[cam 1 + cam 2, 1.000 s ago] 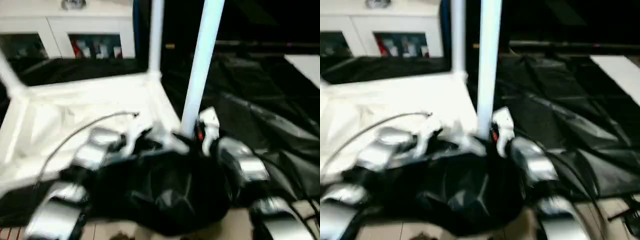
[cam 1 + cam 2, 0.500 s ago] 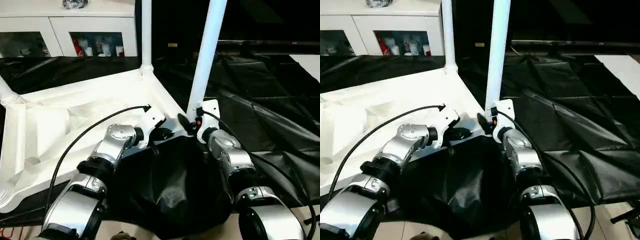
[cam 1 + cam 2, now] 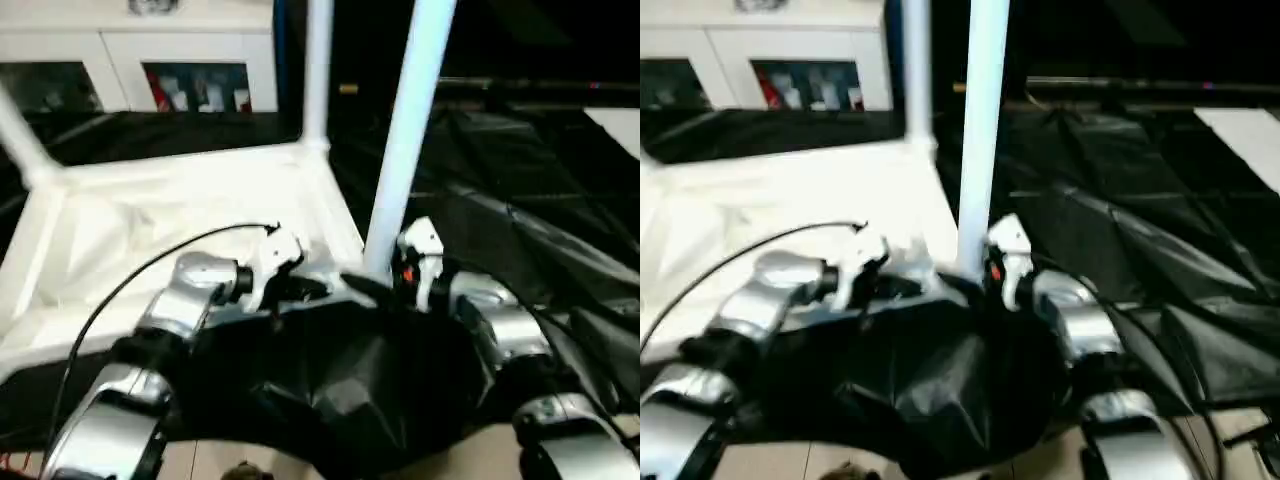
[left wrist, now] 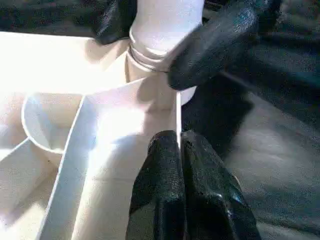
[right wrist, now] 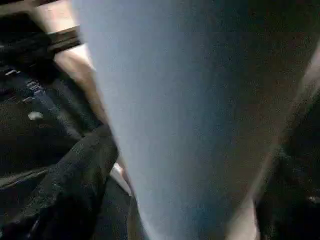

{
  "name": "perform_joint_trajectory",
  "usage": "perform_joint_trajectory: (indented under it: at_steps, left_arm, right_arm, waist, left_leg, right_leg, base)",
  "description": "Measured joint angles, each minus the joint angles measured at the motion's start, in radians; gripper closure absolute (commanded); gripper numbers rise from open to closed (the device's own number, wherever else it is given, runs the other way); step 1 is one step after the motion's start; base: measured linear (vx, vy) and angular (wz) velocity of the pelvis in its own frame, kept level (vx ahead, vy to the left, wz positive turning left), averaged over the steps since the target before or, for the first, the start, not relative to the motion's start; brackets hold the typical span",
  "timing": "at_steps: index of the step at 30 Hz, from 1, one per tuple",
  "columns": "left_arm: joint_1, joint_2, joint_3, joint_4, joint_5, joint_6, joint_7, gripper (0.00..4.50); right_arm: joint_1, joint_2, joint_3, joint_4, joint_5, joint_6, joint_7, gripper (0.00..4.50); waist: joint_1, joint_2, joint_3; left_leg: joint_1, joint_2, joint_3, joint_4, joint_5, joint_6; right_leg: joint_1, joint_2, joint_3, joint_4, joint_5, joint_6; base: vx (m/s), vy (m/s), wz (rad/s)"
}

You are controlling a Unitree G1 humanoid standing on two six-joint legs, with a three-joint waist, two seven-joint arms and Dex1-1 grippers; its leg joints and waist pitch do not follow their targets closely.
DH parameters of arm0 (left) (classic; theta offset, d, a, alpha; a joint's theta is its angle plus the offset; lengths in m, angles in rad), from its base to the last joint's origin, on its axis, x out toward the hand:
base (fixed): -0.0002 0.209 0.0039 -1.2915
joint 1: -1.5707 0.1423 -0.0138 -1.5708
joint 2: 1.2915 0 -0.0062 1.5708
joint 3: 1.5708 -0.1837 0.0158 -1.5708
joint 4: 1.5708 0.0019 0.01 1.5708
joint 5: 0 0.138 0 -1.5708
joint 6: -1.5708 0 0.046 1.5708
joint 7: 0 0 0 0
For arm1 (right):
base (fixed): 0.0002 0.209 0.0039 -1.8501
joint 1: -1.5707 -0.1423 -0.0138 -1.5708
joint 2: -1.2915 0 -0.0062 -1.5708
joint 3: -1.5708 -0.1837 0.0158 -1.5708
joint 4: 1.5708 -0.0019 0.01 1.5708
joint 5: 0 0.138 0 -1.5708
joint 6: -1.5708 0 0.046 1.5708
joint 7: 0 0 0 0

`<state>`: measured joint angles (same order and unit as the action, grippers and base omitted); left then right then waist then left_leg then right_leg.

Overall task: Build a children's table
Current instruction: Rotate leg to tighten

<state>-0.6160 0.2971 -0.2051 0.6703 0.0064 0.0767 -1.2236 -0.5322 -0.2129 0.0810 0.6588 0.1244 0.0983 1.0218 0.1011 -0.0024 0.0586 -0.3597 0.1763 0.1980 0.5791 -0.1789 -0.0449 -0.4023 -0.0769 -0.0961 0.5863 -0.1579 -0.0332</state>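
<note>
Children's table parts are filling the centre and left of the head views: a large white plastic rectangular tabletop (image 3: 150, 240) is lying ribbed underside up on black plastic sheeting (image 3: 520, 230).

Nearest the camera, low in the frame, the left gripper (image 4: 181, 150) is pinching the tabletop's thin upright rim, its two black fingers pressed together on the edge just beside the corner socket. At lower centre the right gripper (image 3: 385, 285) is wrapping its black fingers around the base of a long white tubular leg (image 3: 405, 140), which is rising out of the top of the frame and sitting in that near corner socket.

Seating it well probably means keeping the leg plumb over the socket and pressing straight down while the left gripper is bracing the rim; any tilt could jam the ringed collar.

Counted: one tabletop; three legs standing, the near one, a second (image 3: 318, 70) at the far corner in the upper centre, a third (image 3: 22, 140) at upper left. Beyond, a white glass-door cabinet (image 3: 140, 60) is lining the upper left.
</note>
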Motion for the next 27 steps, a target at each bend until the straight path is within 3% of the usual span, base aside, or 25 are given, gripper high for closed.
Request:
perform_joint_trajectory:
  at_steps: [13, 17, 22, 27]
  left_arm:
    - [0.067, 0.065, -0.032, -0.147, -0.049, 0.121, -0.144, 4.50]
    - [0.070, 0.067, -0.032, -0.157, -0.051, 0.134, -0.147, 4.50]
    - [0.058, 0.037, -0.022, -0.119, -0.034, 0.103, -0.060, 4.50]
    - [0.007, -0.026, 0.000, -0.033, -0.004, 0.098, 0.094, 4.50]
  right_arm:
    - [0.047, -0.065, 0.055, -0.106, 0.033, 0.078, 0.202, 1.72]
    - [0.053, -0.066, 0.056, -0.119, 0.034, 0.090, 0.206, 1.82]
    - [0.061, -0.037, 0.023, -0.112, 0.028, 0.087, 0.085, 1.88]
    - [0.020, 0.053, -0.045, -0.038, -0.008, 0.070, -0.194, 1.93]
  waist:
    - [0.001, -0.001, 0.001]
    - [0.002, -0.001, 0.001]
    - [0.003, -0.001, 0.000]
    - [-0.015, -0.001, 0.000]
  left_leg:
    - [-0.002, 0.000, 0.000, 0.000, 0.000, 0.000]
    - [-0.002, 0.000, 0.000, 0.002, 0.000, 0.000]
    - [0.000, 0.000, 0.000, 0.005, 0.000, 0.000]
    - [0.002, 0.000, -0.001, 0.008, 0.000, 0.000]
  right_leg:
    - [-0.001, 0.000, 0.000, 0.000, -0.002, 0.004]
    - [-0.001, 0.000, 0.000, 0.000, -0.003, 0.004]
    - [0.000, 0.000, 0.000, 0.002, -0.003, 0.005]
    - [0.002, -0.001, 0.000, 0.003, -0.003, 0.006]
  base:
    - [0.000, 0.000, 0.00]
    - [0.000, 0.000, 0.00]
    - [0.000, 0.000, 0.00]
    - [0.000, 0.000, 0.00]
